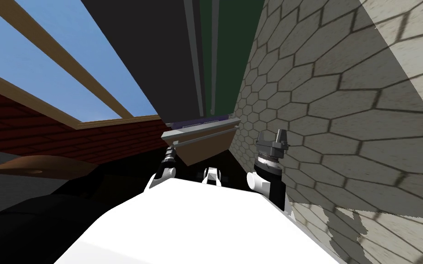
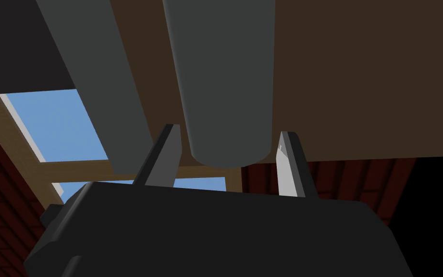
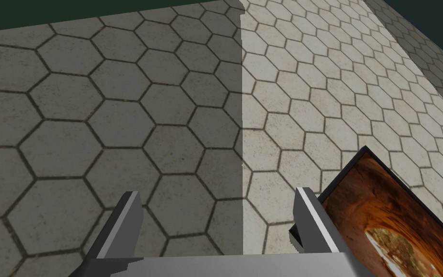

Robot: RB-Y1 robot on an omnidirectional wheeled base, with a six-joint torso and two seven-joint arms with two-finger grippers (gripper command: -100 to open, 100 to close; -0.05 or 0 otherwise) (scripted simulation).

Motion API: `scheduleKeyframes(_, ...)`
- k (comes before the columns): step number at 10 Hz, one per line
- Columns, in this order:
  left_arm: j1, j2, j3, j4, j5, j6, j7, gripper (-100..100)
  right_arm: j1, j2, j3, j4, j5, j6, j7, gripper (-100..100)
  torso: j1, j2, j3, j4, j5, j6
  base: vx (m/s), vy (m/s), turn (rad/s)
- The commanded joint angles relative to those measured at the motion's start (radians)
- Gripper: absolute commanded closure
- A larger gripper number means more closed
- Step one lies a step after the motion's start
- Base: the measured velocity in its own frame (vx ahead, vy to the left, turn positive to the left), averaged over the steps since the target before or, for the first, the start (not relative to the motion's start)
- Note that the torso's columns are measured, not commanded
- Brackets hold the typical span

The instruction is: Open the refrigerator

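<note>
handle (image 2: 225, 86) between left fingers (image 2: 165, 154) | refrigerator (image 1: 137, 55) ahead | wall (image 1: 343, 91) at its right

The left gripper (image 2: 228, 132) has a matt black, box-like body with bevelled corners. Its fingers (image 2: 165, 158) are thin blades, grey with darker sides. The right gripper (image 3: 218, 192) has pale grey fingers (image 3: 312, 216) with dark backs, on a light grey base. Behind those fingers the right forearm (image 1: 270, 172) is black with a ribbed white ring. The left forearm (image 1: 167, 165) is slim, banded black and white.
</note>
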Motion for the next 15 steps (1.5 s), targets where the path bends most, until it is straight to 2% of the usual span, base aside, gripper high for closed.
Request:
scheduleKeyframes(1, -0.074, 0.014, 0.035, 0.076, -0.021, -0.012, -0.016, 100, 0.000, 0.000, 0.000, 0.000, 0.000, 0.000, 0.000, 0, 0.001, -0.004, -0.002, -0.002, 0.002, 0.001, -0.115, -0.023, -0.008)
scheduleKeyframes(3, -0.132, 0.014, 0.035, 0.130, -0.021, -0.012, -0.016, 100, 0.000, 0.000, 0.000, 0.000, 0.000, 0.000, 0.000, 0, 0.001, 0.001, 0.001, -0.002, 0.002, -0.002, -0.110, -0.037, 0.018)
scheduleKeyframes(4, -0.132, 0.014, 0.035, 0.149, -0.021, -0.012, -0.016, 100, 0.000, 0.000, 0.000, 0.000, 0.000, 0.000, 0.000, 0, 0.003, -0.003, -0.001, -0.002, 0.002, 0.000, -0.019, 0.001, -0.003)
scheduleKeyframes(5, -0.178, 0.029, 0.066, 0.177, -0.037, -0.022, -0.028, 100, 0.000, 0.000, 0.000, 0.000, 0.000, 0.000, 0.000, 0, 0.004, -0.007, -0.004, -0.004, 0.004, 0.000, -0.109, -0.019, 0.018)
scheduleKeyframes(7, -0.232, 0.029, 0.066, 0.219, -0.037, -0.022, -0.028, 100, 0.000, 0.000, 0.000, 0.000, 0.000, 0.000, 0.000, 0, 0.002, 0.000, 0.000, -0.002, 0.002, -0.002, -0.091, -0.038, 0.014)
scheduleKeyframes(9, -0.232, 0.029, 0.066, 0.253, -0.037, -0.022, -0.028, 100, 0.000, 0.000, 0.000, 0.000, 0.000, 0.000, 0.000, 0, 0.004, -0.005, -0.003, -0.003, 0.003, -0.001, -0.011, 0.012, -0.009)
scheduleKeyframes(10, -0.289, 0.044, 0.096, 0.285, -0.054, -0.032, -0.040, 100, 0.000, 0.000, 0.000, 0.000, 0.000, 0.000, 0.000, 0, 0.006, -0.007, -0.004, -0.006, 0.005, -0.002, -0.096, -0.022, 0.012)
scheduleKeyframes(12, -0.332, 0.044, 0.096, 0.322, -0.054, -0.032, -0.040, 100, 0.000, 0.000, 0.000, 0.000, 0.000, 0.000, 0.000, 0, 0.004, 0.003, 0.002, -0.002, 0.003, -0.004, -0.115, -0.022, 0.013)
scheduleKeyframes(13, -0.332, 0.044, 0.096, 0.348, -0.054, -0.032, -0.040, 100, 0.000, 0.000, 0.000, 0.000, 0.000, 0.000, 0.000, 0, 0.004, 0.000, 0.000, -0.002, 0.003, -0.004, -0.017, -0.011, 0.005)
scheduleKeyframes(14, -0.398, 0.060, 0.126, 0.389, -0.071, -0.043, -0.052, 100, 0.000, 0.000, 0.000, 0.000, 0.000, 0.000, 0.000, 0, 0.006, -0.006, -0.003, -0.005, 0.005, -0.003, -0.104, -0.055, 0.010)
scheduleKeyframes(15, -0.431, 0.060, 0.126, 0.417, -0.071, -0.043, -0.052, 100, 0.000, 0.000, 0.000, 0.000, 0.000, 0.000, 0.000, 0, 0.004, -0.003, -0.002, -0.004, 0.003, -0.004, -0.138, -0.029, 0.038)
